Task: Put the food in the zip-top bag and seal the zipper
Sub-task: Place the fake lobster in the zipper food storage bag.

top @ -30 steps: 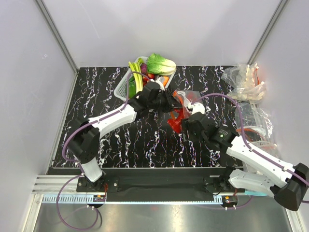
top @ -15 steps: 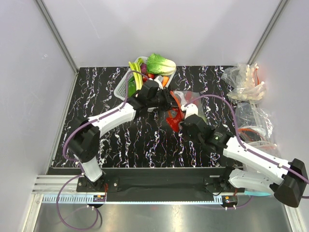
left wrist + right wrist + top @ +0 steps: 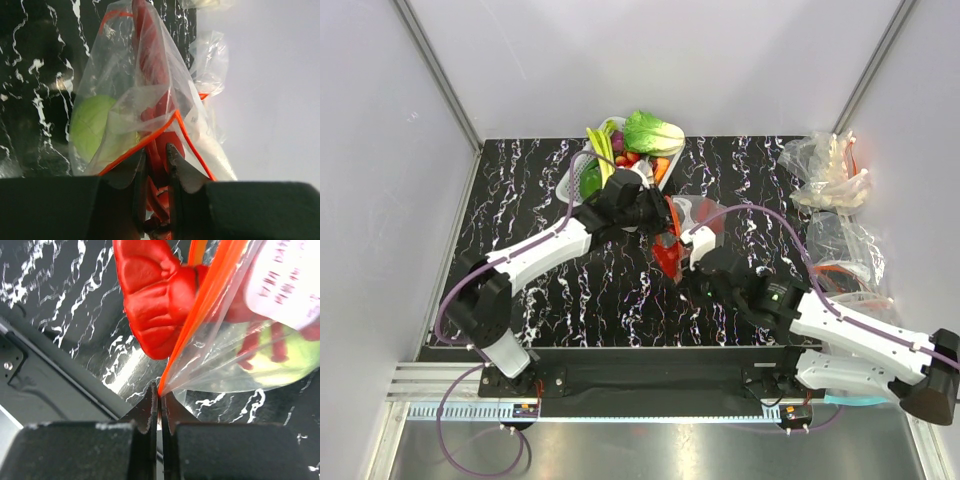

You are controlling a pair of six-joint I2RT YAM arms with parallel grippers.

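Clear plastic, crumpled, the zip-top bag was held over the middle of the black marbled table, between the two arms. Its red-orange zipper gaped in an angular loop. The pale green round thing sat inside, and the red lobster showed its tail end on the outer side of the strip, not far from a white label. The left gripper was clamped on the lobster at the bag's mouth, with red plastic showing between its fingers. The right gripper was pinched tight on the end of the zipper. Compared with a second earlier, the bag, the lobster and both grippers had shifted leftward, and the right arm had reached further in toward the left one.
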